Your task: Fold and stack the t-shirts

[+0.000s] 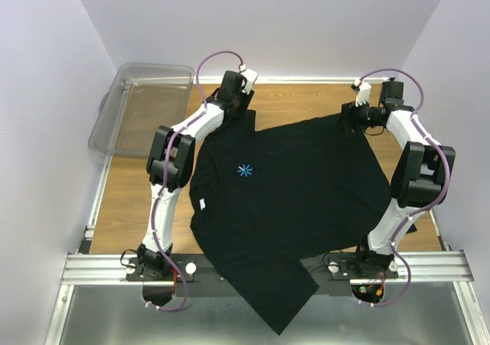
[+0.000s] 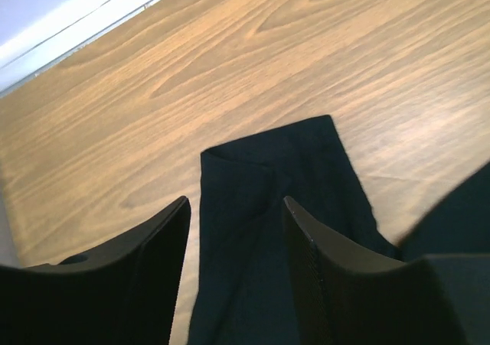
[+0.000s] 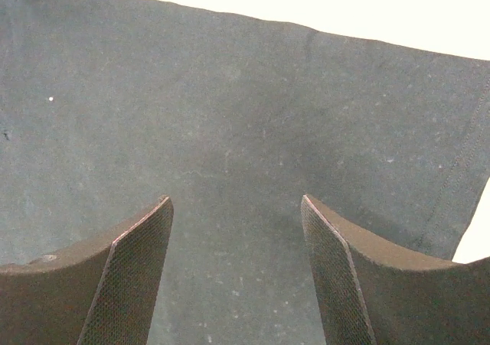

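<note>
- Black cloth of the t-shirt (image 1: 306,200) spills off the near edge. One flap drapes over the metal rail (image 1: 99,267) between the two arm bases and hides that stretch of it.
- Most of the shirt lies flat on the wooden surface (image 1: 130,192), front up, with its length running roughly left to right. The white tag (image 1: 201,205) sits by its left edge, and the blue logo (image 1: 245,170) is just beyond it.
- The right arm covers part of the shirt's right edge.
- Farther back, at the far right corner, the right pincer (image 3: 236,203) is spread wide over plain fabric. Past the hem, that wrist view is washed out white.
- At the far left corner, the left pincer (image 2: 236,207) is also spread, with a narrow folded-over strip of cloth between its fingers. The left-hand finger does not touch it; whether the right-hand one does cannot be told.
- From above, the wrists hide both sets of fingertips.
- A clear plastic bin (image 1: 145,92) stands at the far left, apart from the shirt.
</note>
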{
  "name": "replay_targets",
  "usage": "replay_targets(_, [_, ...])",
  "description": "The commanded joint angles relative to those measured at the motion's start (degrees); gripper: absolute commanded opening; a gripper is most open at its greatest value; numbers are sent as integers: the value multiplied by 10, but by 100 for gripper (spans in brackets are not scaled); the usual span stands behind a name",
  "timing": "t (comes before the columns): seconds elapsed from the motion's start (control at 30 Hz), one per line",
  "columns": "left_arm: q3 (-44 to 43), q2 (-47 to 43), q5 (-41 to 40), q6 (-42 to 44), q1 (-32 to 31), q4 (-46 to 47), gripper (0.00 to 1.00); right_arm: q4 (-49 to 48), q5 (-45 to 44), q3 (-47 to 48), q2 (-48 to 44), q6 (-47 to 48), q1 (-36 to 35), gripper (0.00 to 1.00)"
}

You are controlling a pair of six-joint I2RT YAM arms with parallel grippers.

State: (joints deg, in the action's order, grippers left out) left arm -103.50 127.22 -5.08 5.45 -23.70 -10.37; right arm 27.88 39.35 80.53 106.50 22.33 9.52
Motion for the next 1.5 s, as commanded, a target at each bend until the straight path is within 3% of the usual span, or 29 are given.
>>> replay_targets(0.0, [-65,41,-26,47,1,-54,59,-18,23,0,9,-9,8,75])
replay_targets(0.6, [-125,123,-23,41,-20,-96,53,-17,34,-5,19,-18,16,75])
replay_targets(0.73, [-144,140,-33,42,-20,-105,47,-16,36,-7,14,-18,19,75])
replay_targets(0.93, [-183,158,-41,40,-20,-119,30,-16,38,-8,10,-18,19,75])
replay_targets(1.13, [-192,162,-41,40,-20,-125,26,-16,38,-6,9,-20,20,75])
replay_targets(1.23, [-195,161,-33,37,-19,-130,2,-16,29,2,12,-20,21,75])
replay_targets(1.27, [-196,154,-32,34,-19,-133,0,-17,24,8,13,-21,21,75])
replay_targets(1.47, [-148,71,-19,20,-19,-95,0,-50,-109,131,95,-125,21,75])
